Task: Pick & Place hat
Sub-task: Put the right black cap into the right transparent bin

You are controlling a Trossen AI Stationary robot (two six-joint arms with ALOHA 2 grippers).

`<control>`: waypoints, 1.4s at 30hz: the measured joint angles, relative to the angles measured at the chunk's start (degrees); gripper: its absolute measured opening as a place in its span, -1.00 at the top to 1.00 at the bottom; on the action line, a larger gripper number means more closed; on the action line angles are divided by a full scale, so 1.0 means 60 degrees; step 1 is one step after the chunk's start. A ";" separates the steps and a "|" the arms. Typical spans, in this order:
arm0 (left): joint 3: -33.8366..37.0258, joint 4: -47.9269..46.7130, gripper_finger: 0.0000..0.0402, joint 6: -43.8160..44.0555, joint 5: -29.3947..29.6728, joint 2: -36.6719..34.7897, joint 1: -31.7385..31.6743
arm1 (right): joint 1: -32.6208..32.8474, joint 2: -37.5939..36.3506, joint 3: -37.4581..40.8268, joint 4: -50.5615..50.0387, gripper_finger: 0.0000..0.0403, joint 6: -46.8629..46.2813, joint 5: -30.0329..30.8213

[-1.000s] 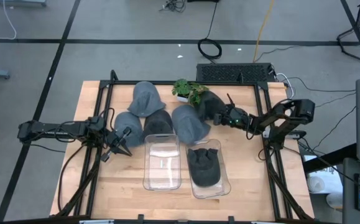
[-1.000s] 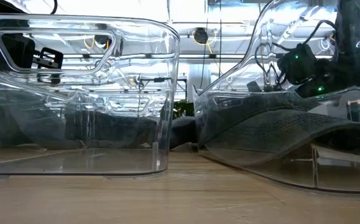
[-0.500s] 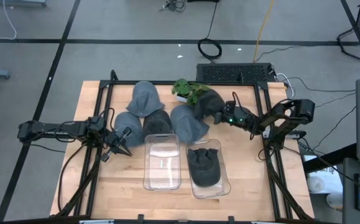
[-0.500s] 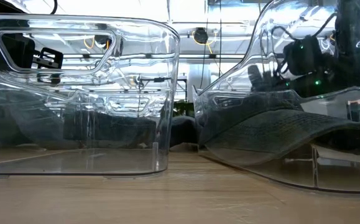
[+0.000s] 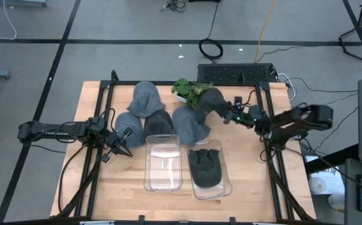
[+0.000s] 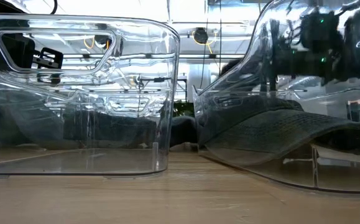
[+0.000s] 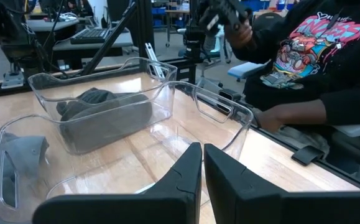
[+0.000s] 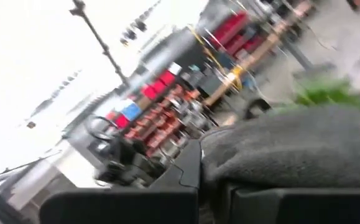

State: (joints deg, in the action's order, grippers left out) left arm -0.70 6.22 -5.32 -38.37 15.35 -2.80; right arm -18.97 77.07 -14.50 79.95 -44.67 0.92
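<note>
Several grey and dark hats lie bunched at the table's far middle: light grey ones and a dark one. My right gripper is shut on one more dark grey hat beside the plant, and that hat's cloth fills the lower right of the right wrist view. Another dark hat lies in the right clear bin. The left clear bin has nothing in it. My left gripper waits shut near the table's left side, touching nothing. My right gripper pinches the dark grey hat's edge on the side toward the table's right, between its two fingers. The fingers reach in from the table's right and slant upward. The hat bulges over the fingers; whether its far part is off the table I cannot tell.
A green plant in a white pot stands just beside the held hat at the far edge. A black frame runs around the table. A seated person in a black printed sweatshirt shows beyond the table.
My right gripper has shut on the dark grey hat's edge, risen and tipped its fingers upward. The hat's gripped side has come up with it and shifted slightly toward the far edge. The other hats and both bins have stayed put.
</note>
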 joint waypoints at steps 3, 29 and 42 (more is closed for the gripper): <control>-0.0002 0.0000 0.87 0.0000 0.0000 0.0003 -0.0001 | 0.0012 -0.0833 -0.0004 -0.0074 1.00 0.0572 -0.0695; -0.0002 0.0003 0.87 0.0000 -0.0003 0.0004 0.0002 | 0.0041 -0.4035 -0.6960 -1.4988 1.00 0.3666 -0.4049; -0.0002 0.0000 0.87 0.0000 0.0000 0.0000 -0.0002 | 0.1236 -0.2078 -0.9019 -1.6972 1.00 0.4287 -0.7274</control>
State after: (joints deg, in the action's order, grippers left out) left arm -0.71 6.22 -5.32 -38.37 15.36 -2.81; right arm -11.55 64.60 -68.61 -21.88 -18.95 -42.72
